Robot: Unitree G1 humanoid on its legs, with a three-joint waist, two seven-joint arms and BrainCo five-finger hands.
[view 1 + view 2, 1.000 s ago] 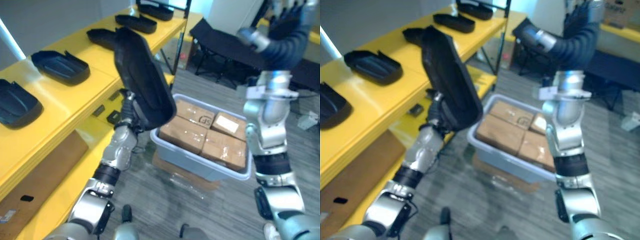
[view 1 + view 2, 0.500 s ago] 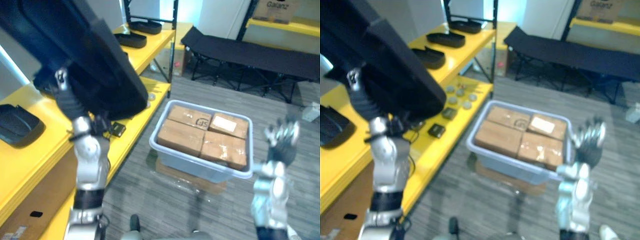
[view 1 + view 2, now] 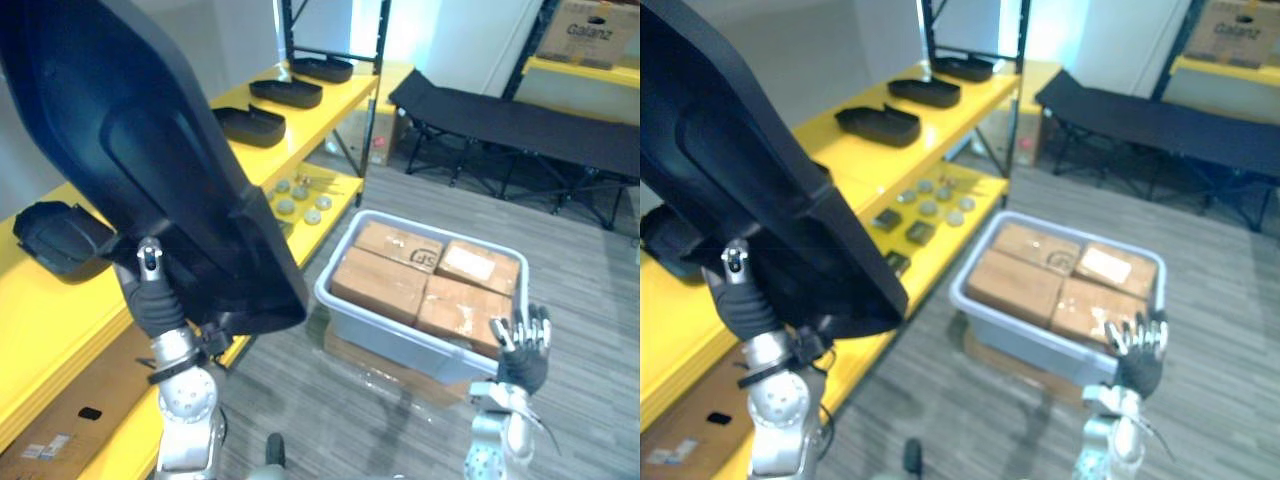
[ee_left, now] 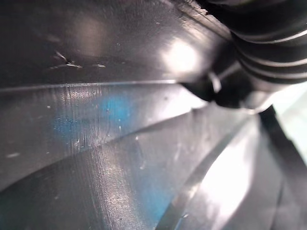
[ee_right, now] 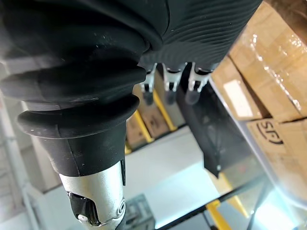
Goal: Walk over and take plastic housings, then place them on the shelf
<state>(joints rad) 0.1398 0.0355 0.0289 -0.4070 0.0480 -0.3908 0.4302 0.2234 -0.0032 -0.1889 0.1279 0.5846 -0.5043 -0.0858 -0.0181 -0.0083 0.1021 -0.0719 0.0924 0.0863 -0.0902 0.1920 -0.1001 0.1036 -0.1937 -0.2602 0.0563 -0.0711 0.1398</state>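
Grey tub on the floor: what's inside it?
Four brown cardboard boxes fill the tub, packed side by side in one layer with taped tops. What the boxes hold, and anything beneath them, is covered.

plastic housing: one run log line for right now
left hand: carries black plastic housing by yellow shelf | right hand: open, empty | grey bin: cartons inside

Black plastic housing lifted by the left hand from beside the grey bin to high above its left side (much nearer the camera), right hand dropped from above the bin to its near right corner.
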